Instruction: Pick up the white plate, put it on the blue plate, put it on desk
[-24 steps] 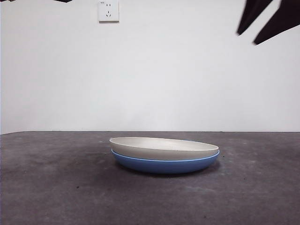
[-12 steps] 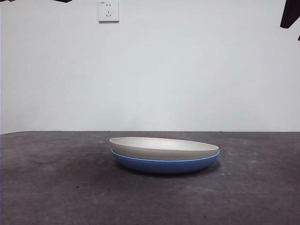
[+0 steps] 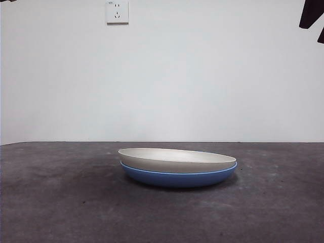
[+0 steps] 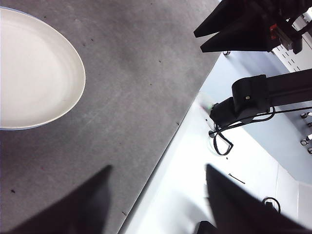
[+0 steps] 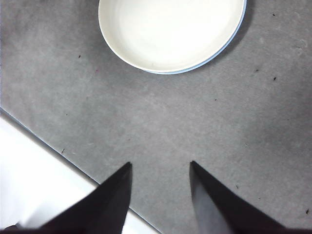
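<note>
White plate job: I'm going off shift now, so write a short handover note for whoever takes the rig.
Left gripper: open, empty, over the desk's edge, away from the plates.
Right gripper: open, empty, raised above the desk, short of the stack.
White plate sits nested in the blue plate mid-desk, slightly tilted.
Done: white plate stacked on blue.
Left: nothing more to do with the plates.

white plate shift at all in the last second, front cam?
No. The white plate sits nested in the blue plate, at the same spot below and right of the wall socket, rim tilt unchanged.
</note>
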